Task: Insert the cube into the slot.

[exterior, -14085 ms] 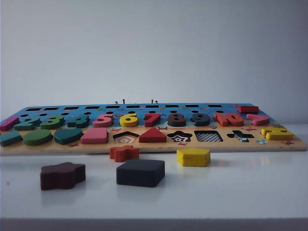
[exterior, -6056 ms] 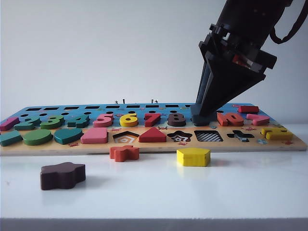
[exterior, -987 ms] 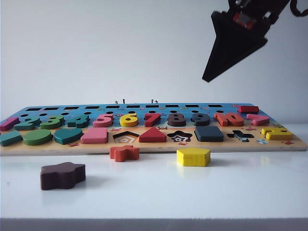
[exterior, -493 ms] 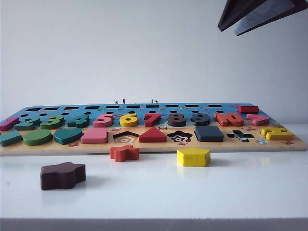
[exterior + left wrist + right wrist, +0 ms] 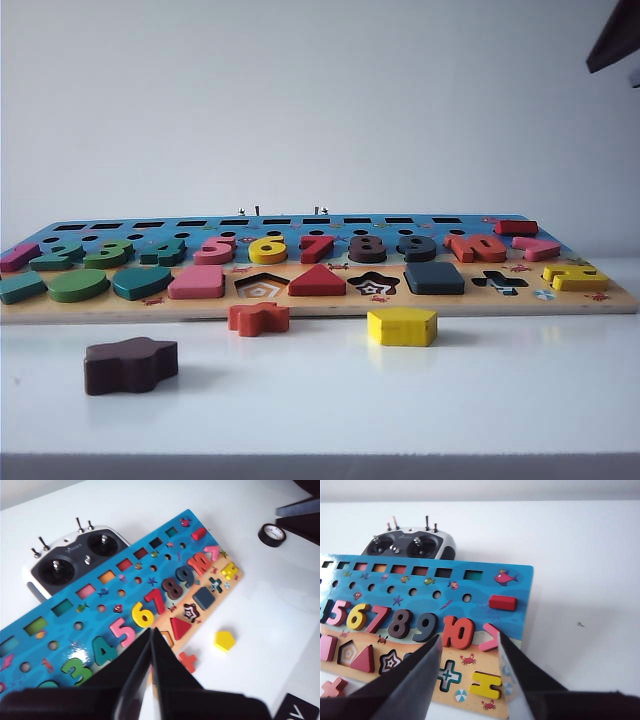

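One flat dark navy wooden cube fills the board's square slot. Right gripper fingers are spread, empty, above it; left gripper fingers are pressed together.

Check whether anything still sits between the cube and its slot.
Nothing visible does: the cube already sits in the slot on the board. The right pincer is open and raised; the left pincer is shut above the board.

Cube: flat dark navy-grey square block, rounded corners, lay level, seated in slot, filling it. Slot sat in puzzle board's front row, toward right end, between star recess and cross recess; checkerboard bottom was hidden.
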`<act>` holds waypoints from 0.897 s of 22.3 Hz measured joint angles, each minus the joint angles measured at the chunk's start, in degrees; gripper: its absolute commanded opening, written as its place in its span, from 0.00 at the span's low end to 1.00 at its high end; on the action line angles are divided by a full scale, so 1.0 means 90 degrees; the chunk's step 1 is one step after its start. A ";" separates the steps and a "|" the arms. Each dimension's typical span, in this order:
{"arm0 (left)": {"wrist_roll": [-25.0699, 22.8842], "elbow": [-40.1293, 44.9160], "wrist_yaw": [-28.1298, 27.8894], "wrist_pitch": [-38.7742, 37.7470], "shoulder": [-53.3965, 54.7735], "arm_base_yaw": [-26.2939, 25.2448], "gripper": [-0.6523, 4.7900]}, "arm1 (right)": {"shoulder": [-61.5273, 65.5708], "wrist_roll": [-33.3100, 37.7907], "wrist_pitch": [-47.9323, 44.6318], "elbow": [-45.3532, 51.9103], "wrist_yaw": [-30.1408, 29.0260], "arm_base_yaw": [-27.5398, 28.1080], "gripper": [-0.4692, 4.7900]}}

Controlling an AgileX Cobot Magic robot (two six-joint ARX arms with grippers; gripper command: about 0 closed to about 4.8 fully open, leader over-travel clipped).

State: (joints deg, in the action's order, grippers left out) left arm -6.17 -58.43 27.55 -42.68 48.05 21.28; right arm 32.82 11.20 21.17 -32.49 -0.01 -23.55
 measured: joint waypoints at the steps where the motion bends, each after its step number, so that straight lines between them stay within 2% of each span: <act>1: 0.0000 0.0168 -0.0017 0.0165 -0.0058 -0.0090 0.15 | -0.0398 0.0204 -0.0007 0.0202 0.0000 0.0211 0.49; 8: 0.0000 0.0809 -0.0231 0.0695 -0.0318 -0.0447 0.15 | -0.2011 0.0454 0.0012 0.0991 0.0000 0.1093 0.49; 20: -0.0005 0.1877 -0.0738 0.1780 -0.1115 -0.0610 0.15 | -0.3611 0.0474 0.0318 0.2110 0.0002 0.1350 0.49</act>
State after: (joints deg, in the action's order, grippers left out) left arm -6.22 -41.54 20.91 -26.65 38.02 15.79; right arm 0.32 15.46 24.03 -13.50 0.01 -11.40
